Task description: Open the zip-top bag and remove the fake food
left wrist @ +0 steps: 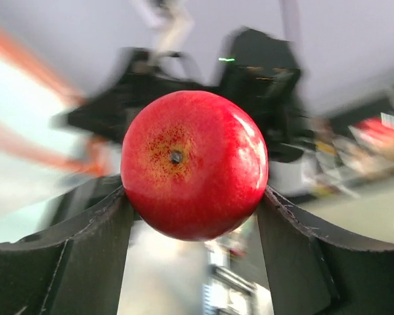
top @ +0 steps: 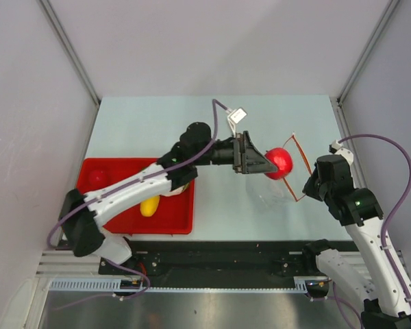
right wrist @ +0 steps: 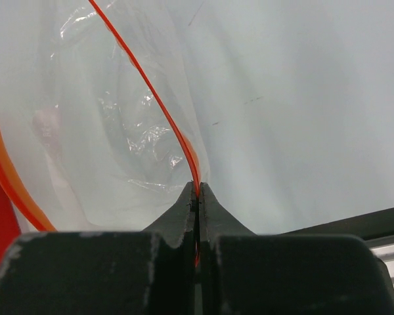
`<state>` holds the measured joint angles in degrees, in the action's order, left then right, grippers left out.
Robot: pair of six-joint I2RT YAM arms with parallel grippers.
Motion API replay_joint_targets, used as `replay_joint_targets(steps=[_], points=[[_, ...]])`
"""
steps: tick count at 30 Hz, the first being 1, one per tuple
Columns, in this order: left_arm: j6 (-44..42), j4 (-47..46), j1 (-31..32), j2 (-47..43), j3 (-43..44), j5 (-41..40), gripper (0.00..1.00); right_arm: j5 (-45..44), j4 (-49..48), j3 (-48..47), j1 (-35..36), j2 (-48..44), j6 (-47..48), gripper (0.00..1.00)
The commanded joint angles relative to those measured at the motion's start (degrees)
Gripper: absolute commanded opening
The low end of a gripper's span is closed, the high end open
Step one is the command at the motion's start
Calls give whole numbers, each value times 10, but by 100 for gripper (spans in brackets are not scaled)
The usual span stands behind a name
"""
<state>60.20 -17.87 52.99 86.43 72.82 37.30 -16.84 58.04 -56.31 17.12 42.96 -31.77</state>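
The left gripper [top: 268,164] is clamping a red ball [left wrist: 194,170] of the fake food, its 2 fingers [left wrist: 85,249] pressing the ball's left and right flanks just below its widest part, holding it above the table [top: 157,123] at the mouth of the zip-top bag [right wrist: 118,131]; whether the ball is fully clear of the mouth is hard to tell. The right gripper [right wrist: 197,205] is pinching the bag's thin red zip strip [right wrist: 151,92] with its jaws fully closed on it, keeping the mouth gaping toward the left. Farther left, a red tray [top: 175,219] is holding another red ball [top: 97,177] and a yellow oval [top: 149,205], partly under the left arm. The ball is smooth and round, so any jolt while carrying it risks it squirting out and rolling off. The bag's lip may also be catching on the ball or fingers; dragging it could be tugging the strip out of the right gripper's narrow pinch.
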Motion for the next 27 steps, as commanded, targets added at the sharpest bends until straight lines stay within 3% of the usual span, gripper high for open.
replay_joint_targets(steps=[1,2,7,13,20,25,27], points=[[-210,375,-32,-118,32,-203,0,-23,-28,-13,-10,7,23,0],[-215,409,-39,-134,15,-270,0,-24,-31,-13,-12,8,28,0],[-193,511,-98,-254,-108,-398,0,-24,-55,-18,-29,12,49,0],[-121,603,-117,-375,-238,-502,0,-24,-73,-34,-43,24,63,0],[-79,627,-122,-356,-326,-535,0,-37,-70,-87,-56,47,82,0],[-88,608,-123,-298,-341,-531,1,-112,-49,-138,-57,61,134,0],[-92,606,-123,-285,-341,-522,14,-132,-55,-141,-58,66,146,0]])
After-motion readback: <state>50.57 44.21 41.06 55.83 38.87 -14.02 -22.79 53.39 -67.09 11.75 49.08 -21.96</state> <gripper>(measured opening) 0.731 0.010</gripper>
